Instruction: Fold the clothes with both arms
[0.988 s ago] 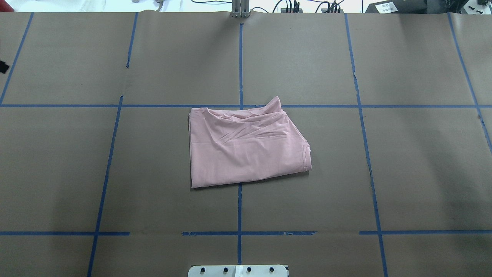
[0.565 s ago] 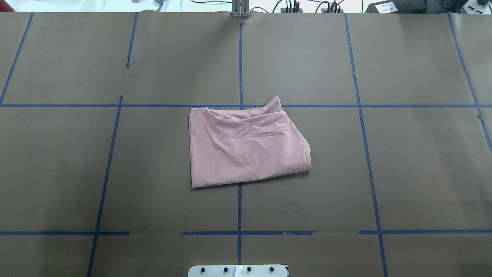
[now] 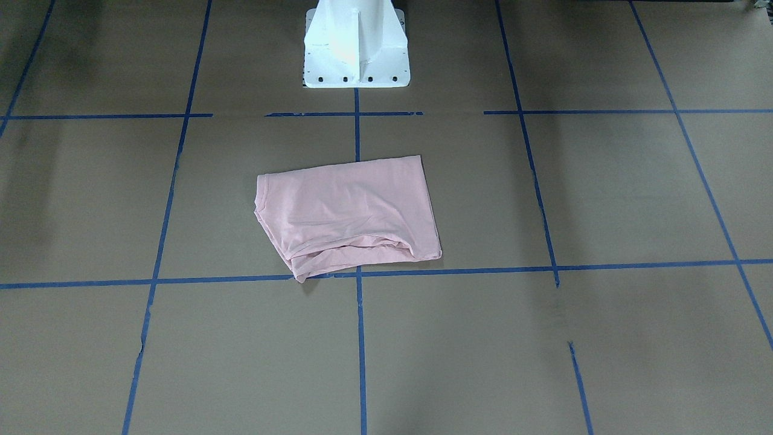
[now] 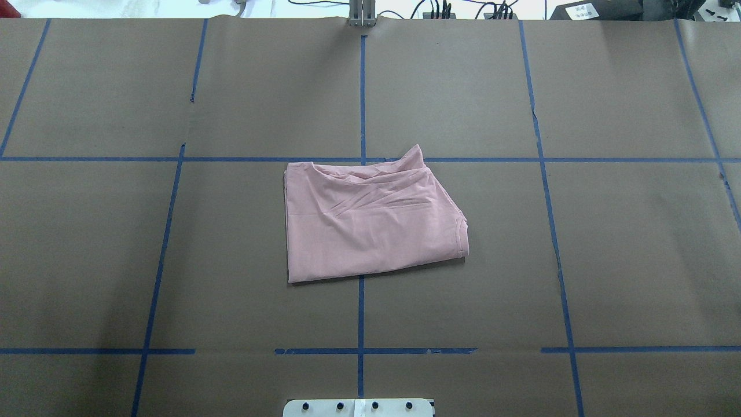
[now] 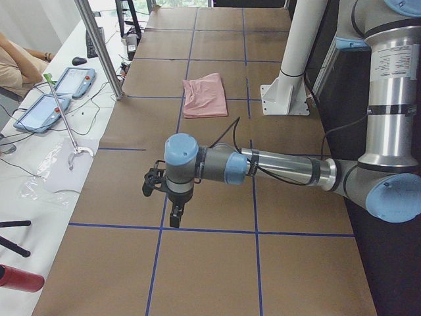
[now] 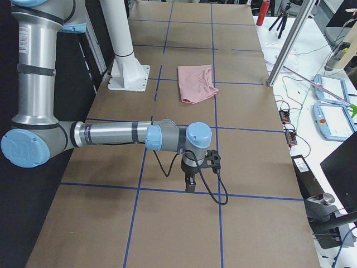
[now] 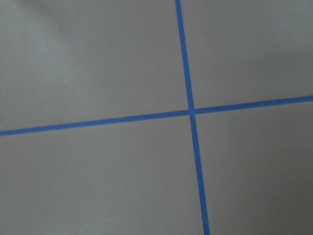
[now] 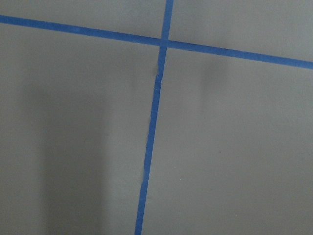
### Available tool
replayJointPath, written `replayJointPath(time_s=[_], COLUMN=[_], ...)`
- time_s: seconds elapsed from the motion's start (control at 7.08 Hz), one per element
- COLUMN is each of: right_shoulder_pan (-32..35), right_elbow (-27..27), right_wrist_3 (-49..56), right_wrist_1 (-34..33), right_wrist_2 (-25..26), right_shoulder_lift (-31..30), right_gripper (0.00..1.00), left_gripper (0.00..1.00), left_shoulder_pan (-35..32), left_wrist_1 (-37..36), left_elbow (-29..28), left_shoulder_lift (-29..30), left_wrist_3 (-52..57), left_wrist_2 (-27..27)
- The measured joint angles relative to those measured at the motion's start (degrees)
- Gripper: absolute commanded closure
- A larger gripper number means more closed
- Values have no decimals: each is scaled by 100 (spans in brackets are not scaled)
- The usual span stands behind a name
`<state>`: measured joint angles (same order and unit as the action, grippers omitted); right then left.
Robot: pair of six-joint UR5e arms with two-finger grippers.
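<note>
The light pink t-shirt [image 4: 370, 223] lies folded into a rough rectangle at the middle of the brown table; its print is hidden. It also shows in the front view [image 3: 347, 217] and both side views [image 5: 204, 95] [image 6: 196, 82]. No arm is near it. The left gripper [image 5: 174, 214] hangs over the table far out at the robot's left end. The right gripper [image 6: 189, 184] hangs over the table far out at the right end. I cannot tell whether either is open or shut. Both wrist views show only brown paper and blue tape.
The white pedestal base [image 3: 355, 48] stands behind the shirt on the robot's side. Blue tape lines [image 4: 362, 92] grid the paper. A metal post [image 5: 99, 49], teach pendants [image 5: 56, 95] and cables line the far edge, where a person's arm [image 5: 16, 62] shows.
A small black thing at the overhead view's left edge has gone out of view. The shirt has not moved.
</note>
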<state>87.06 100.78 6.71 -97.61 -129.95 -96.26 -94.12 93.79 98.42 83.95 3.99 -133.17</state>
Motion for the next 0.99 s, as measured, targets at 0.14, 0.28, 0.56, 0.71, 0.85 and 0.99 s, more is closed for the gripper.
replayJointPath(time_s=[0.14,0.28,0.56,0.71,0.85,0.99], right_shoulder_pan=[3,3,4,4,4,3], right_elbow=[2,3,-4,-6,-3,8], right_wrist_3=[3,5,6,6,6,6], right_wrist_1=[4,5,9,8,8,12], right_wrist_2=[-3,-4,-6,-10,-12,-13], right_shoulder_lift=[-4,-6,-9,-13,-13,-10], right_gripper=[0,0,0,0,0,0], left_gripper=[0,0,0,0,0,0], left_shoulder_pan=[-81,-100,-85,-21,86,156], left_wrist_1=[147,212,267,276,279,280], left_elbow=[-48,-68,-69,-69,-62,-40], left_shoulder_lift=[-109,-130,-128,-120,-113,-110], left_wrist_3=[-55,-246,-461,-481,-485,-480], left_wrist_2=[-141,-190,-178,-158,-146,-144])
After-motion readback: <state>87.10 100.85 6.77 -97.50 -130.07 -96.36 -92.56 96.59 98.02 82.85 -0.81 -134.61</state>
